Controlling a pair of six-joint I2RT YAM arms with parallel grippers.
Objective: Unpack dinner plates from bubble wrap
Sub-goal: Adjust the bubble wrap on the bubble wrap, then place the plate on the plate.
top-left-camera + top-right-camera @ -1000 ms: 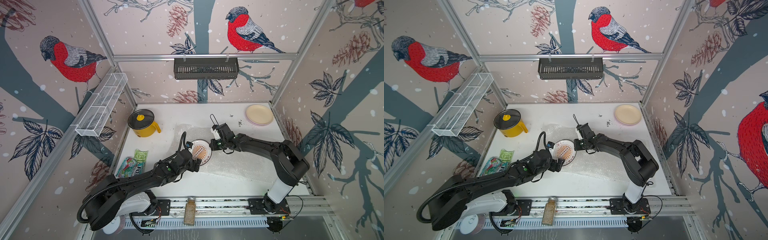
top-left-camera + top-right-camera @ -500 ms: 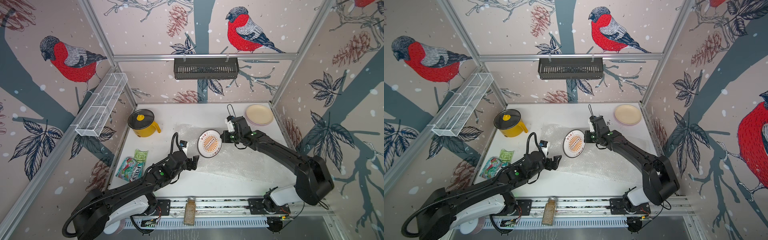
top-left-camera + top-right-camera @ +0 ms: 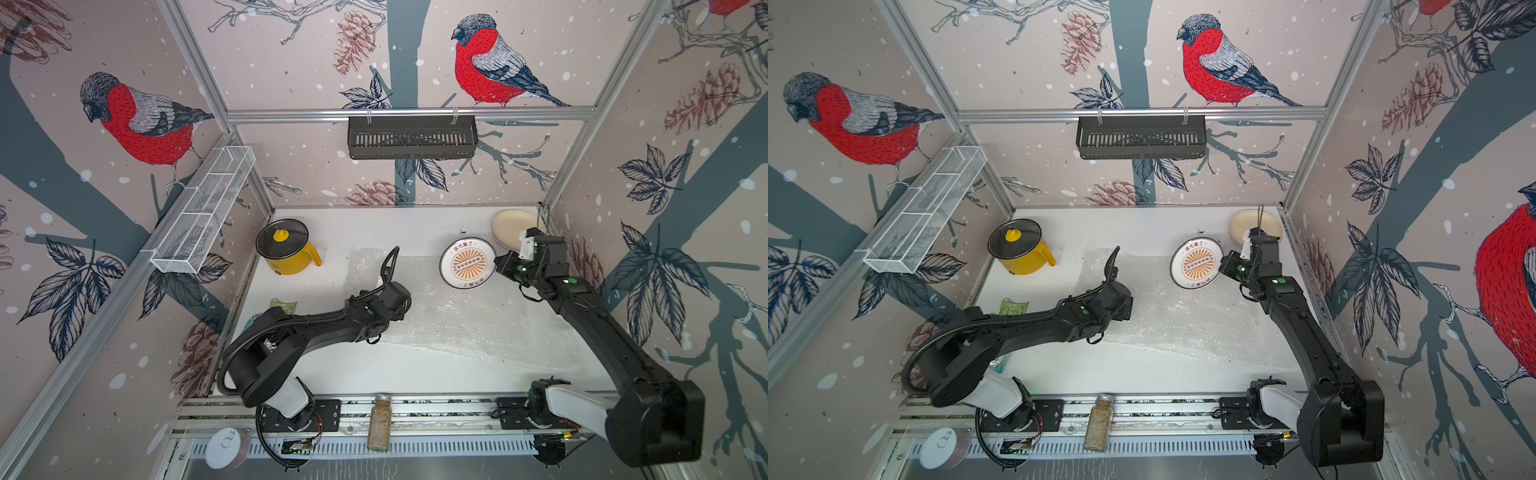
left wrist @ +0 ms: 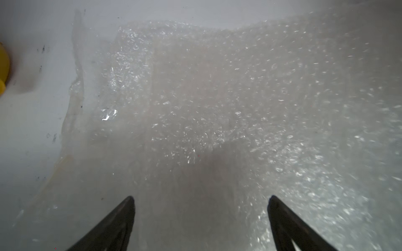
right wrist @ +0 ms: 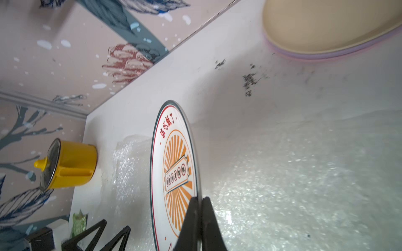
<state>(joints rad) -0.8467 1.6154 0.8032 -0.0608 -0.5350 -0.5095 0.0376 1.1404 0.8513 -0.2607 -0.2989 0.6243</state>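
Item: sunburst plate [image 3: 468, 263] — held above the bubble wrap [image 3: 457, 316], rim pinched tight in the right claw [image 5: 199, 198]. Left claw [image 4: 201, 196] — spread wide, empty, over the wrap. Handling: level it, then lower gently onto the plate stack [image 3: 509, 226] in the far bench [image 3: 374, 374] corner.

yellow pot [image 3: 291, 262]: left of middle, black lid [image 3: 281, 240] on top.
green bag [image 3: 284, 306]: below the pot.
white wire basket [image 3: 203, 208]: upper left.
black rack [image 3: 411, 137]: top middle.
jar [image 3: 379, 424]: bottom middle.
tin [image 3: 226, 448]: bottom left.
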